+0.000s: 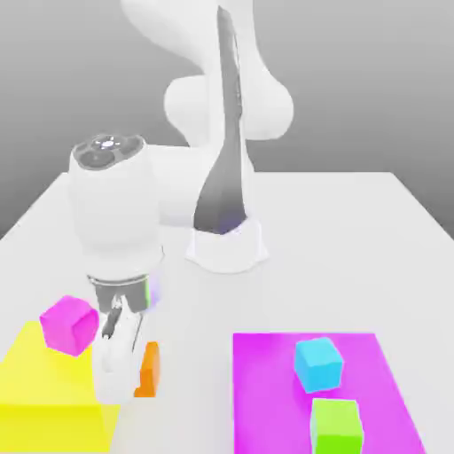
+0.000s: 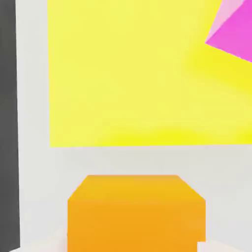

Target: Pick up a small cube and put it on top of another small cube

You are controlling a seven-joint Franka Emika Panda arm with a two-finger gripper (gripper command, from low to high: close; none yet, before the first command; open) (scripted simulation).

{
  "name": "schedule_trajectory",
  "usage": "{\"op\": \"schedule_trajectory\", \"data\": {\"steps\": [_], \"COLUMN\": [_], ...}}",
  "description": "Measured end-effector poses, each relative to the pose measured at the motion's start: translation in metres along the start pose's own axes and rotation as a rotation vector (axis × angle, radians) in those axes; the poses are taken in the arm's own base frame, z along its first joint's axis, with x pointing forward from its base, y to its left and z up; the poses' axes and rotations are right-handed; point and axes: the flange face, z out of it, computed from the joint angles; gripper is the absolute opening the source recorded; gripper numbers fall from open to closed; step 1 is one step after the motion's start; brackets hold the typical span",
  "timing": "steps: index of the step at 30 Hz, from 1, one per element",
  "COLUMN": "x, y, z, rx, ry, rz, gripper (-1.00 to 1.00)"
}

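While clamped: gripper [image 1: 133, 372] on orange cube [image 1: 149, 368]

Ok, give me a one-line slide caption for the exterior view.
Tool shut on the orange cube beside the yellow block carrying the magenta cube.

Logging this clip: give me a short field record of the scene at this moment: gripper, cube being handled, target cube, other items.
gripper: gripper shut on the orange cube, low over the white table
target: magenta cube resting on the yellow block, apart from the orange cube
stacking: not yet done
other items: cyan cube and green cube on the flat magenta patch, at the exterior view's right
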Motion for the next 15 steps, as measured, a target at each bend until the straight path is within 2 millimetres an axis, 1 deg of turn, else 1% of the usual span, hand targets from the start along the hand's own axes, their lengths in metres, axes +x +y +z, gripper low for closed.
{"op": "schedule_trajectory", "data": {"steps": [3,7,8,9,10,13,14,15], "x": [0.035,0.066,0.077,0.085,0.089,0.092,0.092,0.092], "y": [-0.016,-0.018,-0.020,-0.023,-0.025,-0.025,-0.025,-0.025], "z": [-0.034,-0.076,-0.084,-0.083,-0.075,-0.038,-0.030,-0.030], "rx": [0.001,-0.001,-0.001,0.000,0.001,0.001,0.000,0.001], "ry": [0.004,0.004,0.003,0.004,0.005,0.005,0.004,0.004], "rz": [0.185,0.390,0.449,0.490,0.512,0.530,0.530,0.530], "gripper": [-1.00,-1.00,-1.00,-1.00,-1.00,-1.00,1.00,1.00]}}
